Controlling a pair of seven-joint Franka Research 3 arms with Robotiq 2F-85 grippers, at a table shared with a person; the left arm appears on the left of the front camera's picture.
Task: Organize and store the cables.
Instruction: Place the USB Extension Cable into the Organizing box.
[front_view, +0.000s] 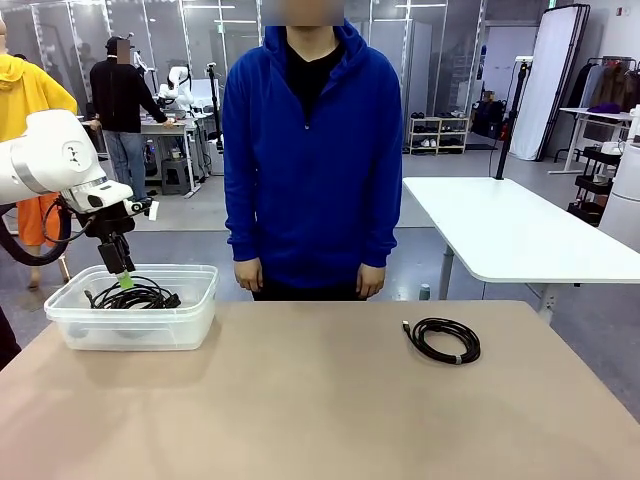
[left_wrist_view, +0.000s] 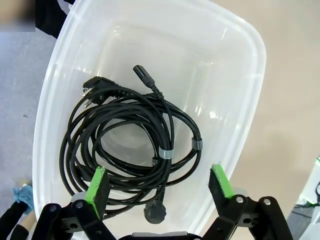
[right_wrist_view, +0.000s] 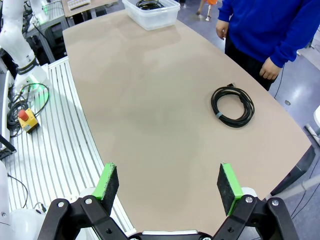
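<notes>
A bundle of coiled cables is seen lying inside the clear bin, with the left pincer poised just above it, jaws spread wide and holding nothing. One coiled cable is left on the worktop, well to the right of the bin. The right pincer, wide open and empty, is held above the worktop's near edge. A drop-off appears just finished; that last coil should be fetched next.

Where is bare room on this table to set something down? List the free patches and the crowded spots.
Free: the wide tabletop between the clear bin and the coiled cable, plus the whole near edge. Also the strip right of that coil. Crowded: the bin, where coiled cables cover most of the floor and the left gripper hangs with fingers spread.
</notes>
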